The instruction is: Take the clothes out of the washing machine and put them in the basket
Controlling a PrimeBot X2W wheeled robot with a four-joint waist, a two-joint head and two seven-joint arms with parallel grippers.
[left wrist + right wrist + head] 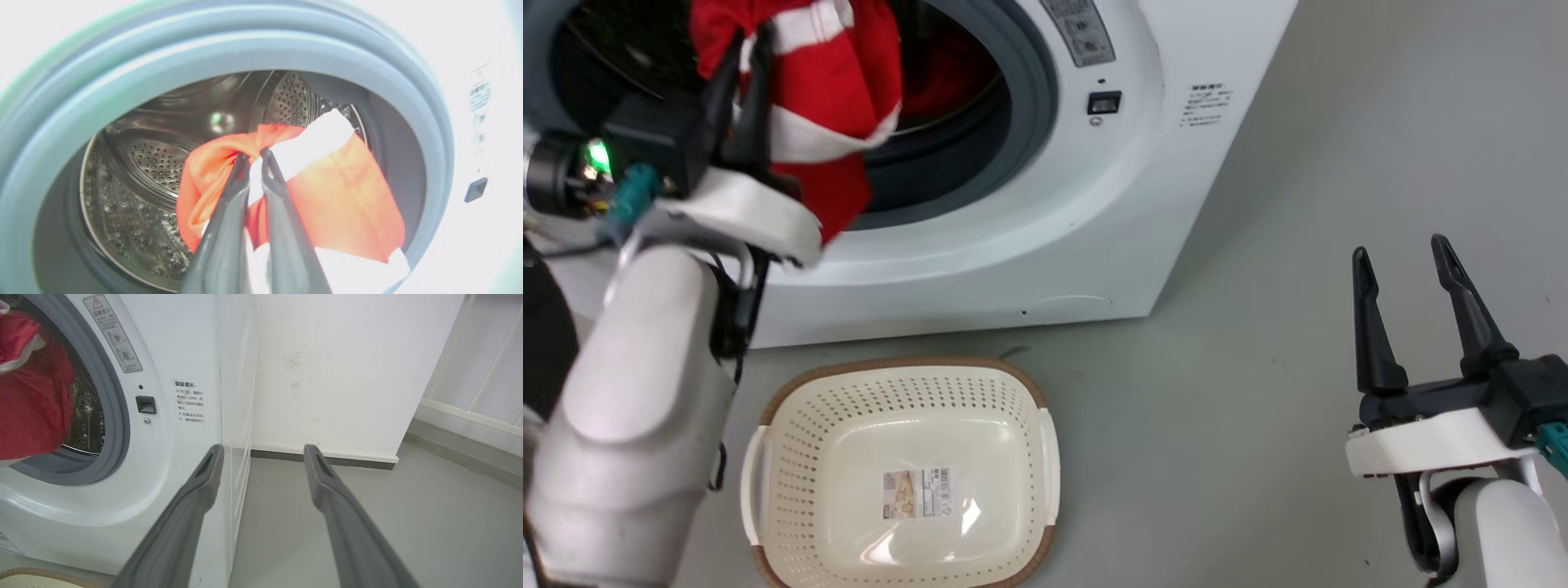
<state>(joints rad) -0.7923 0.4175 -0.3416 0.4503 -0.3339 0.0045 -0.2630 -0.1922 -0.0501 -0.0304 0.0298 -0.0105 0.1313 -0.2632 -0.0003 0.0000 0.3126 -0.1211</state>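
Observation:
A red garment with white panels (829,90) hangs in the porthole of the white washing machine (1029,237), pinched by my left gripper (745,41), which is shut on it. In the left wrist view the fingers (229,212) close on the cloth (343,192) in front of the steel drum (155,163). More red cloth (947,69) lies deeper in the drum. The cream basket (903,474) stands on the floor below the porthole, with nothing in it but a label. My right gripper (1401,253) hovers open over the floor to the right, holding nothing.
Grey floor (1298,343) spreads right of the washer. A white wall (335,375) with a dark skirting stands behind it, and a white railing (482,375) is at the far right. The washer's grey door seal (118,428) rings the porthole.

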